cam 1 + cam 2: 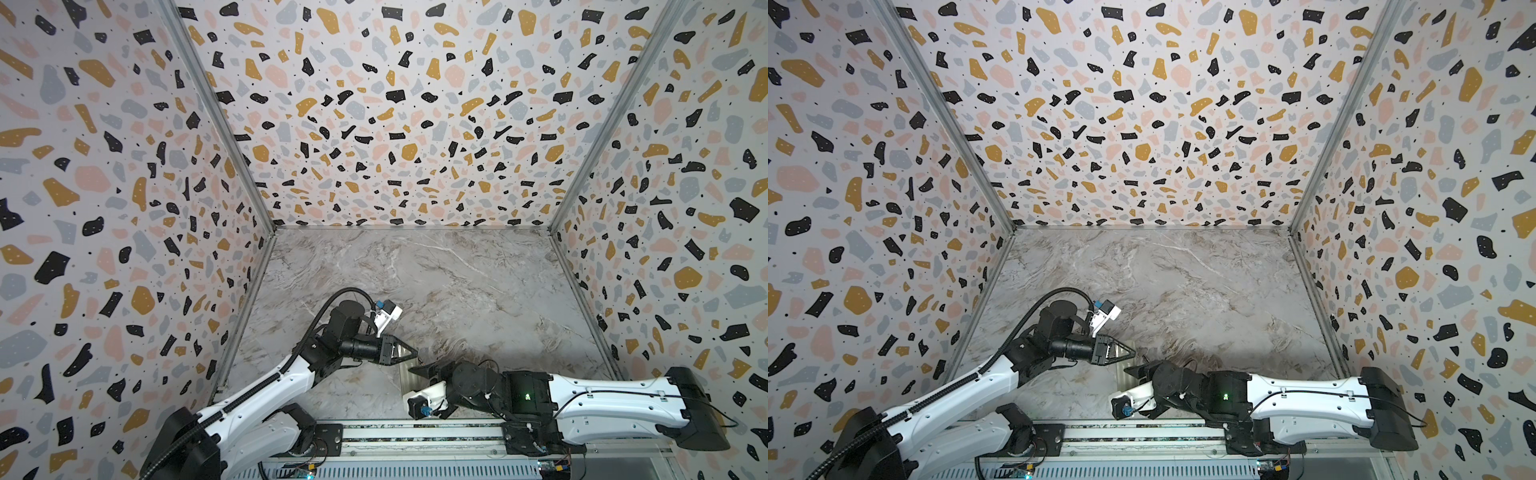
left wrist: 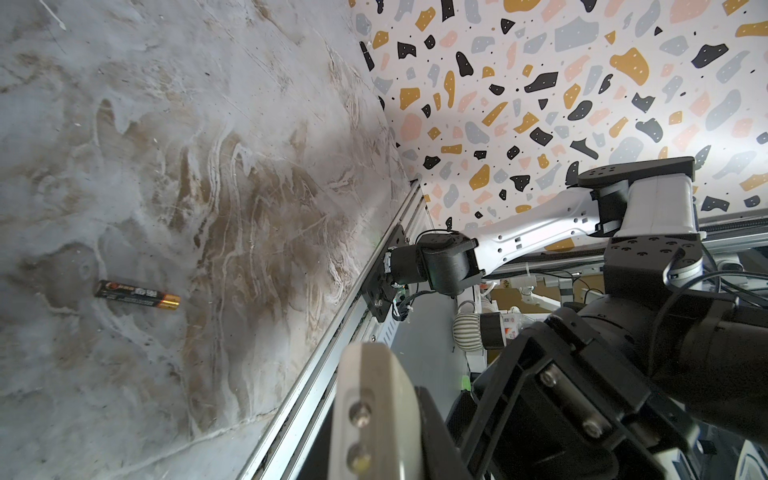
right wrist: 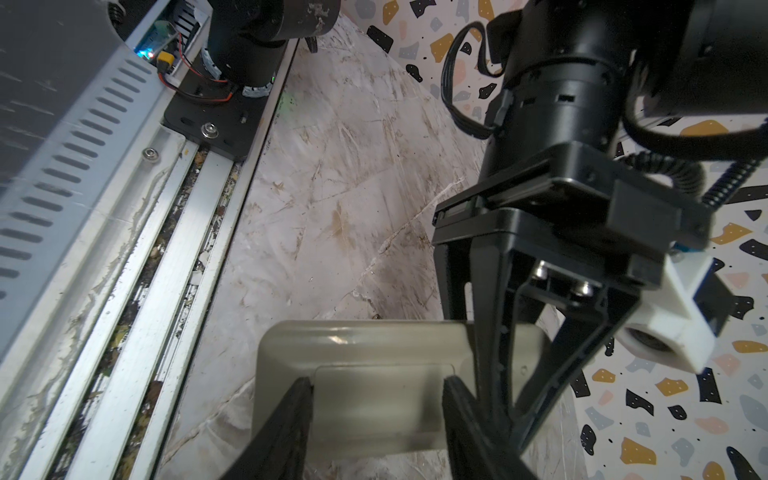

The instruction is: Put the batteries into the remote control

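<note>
The right gripper [image 3: 378,415] is partly open in front of the remote [image 3: 353,345]; the left gripper [image 1: 411,353] holds the remote; 1 battery [image 2: 137,295] lies on the table [image 2: 208,124].

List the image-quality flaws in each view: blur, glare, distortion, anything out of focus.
In both top views, wide-angle bending splays the walls outward. In the left wrist view, the battery is sharp, the remote control near the lens blurred. In the right wrist view, glare streaks the remote control and the right gripper is soft.
</note>
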Motion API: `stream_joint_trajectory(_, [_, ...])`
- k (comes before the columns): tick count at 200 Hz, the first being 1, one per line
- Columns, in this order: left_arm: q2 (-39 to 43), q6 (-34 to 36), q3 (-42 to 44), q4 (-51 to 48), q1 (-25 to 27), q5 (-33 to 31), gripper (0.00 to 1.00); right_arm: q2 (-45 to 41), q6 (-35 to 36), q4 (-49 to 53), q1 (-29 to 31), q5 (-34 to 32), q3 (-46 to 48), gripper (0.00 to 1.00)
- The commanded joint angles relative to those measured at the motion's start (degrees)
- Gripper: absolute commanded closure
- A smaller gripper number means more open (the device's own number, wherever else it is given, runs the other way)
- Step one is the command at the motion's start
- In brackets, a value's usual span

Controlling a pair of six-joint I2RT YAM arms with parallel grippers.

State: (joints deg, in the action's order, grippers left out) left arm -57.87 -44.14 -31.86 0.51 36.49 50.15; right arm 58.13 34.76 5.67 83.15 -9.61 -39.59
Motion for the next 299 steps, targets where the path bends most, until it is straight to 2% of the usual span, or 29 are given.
stream_joint_trajectory(1, [1.3,0.1,-0.4,2.6,0.1,1.4,1.0,-1.2,-1.2,1.6,0.0,1.8,-1.6,0.46])
stream_joint_trajectory(63, [1.3,0.0,-0.4,2.6,0.1,1.4,1.0,-0.6,-1.1,1.3,0.0,0.5,-1.6,0.46])
stream_joint_trajectory(236, [0.5,-0.4,-0.7,3.7,0.2,1.9,1.0,1.7,1.6,0.9,0.8,-8.2,-1.3,0.48])
stream_joint_trajectory(299, [0.7,-0.6,-0.4,3.7,0.2,1.7,1.0,-0.3,1.8,-0.1,1.0,-7.9,-0.9,0.49])
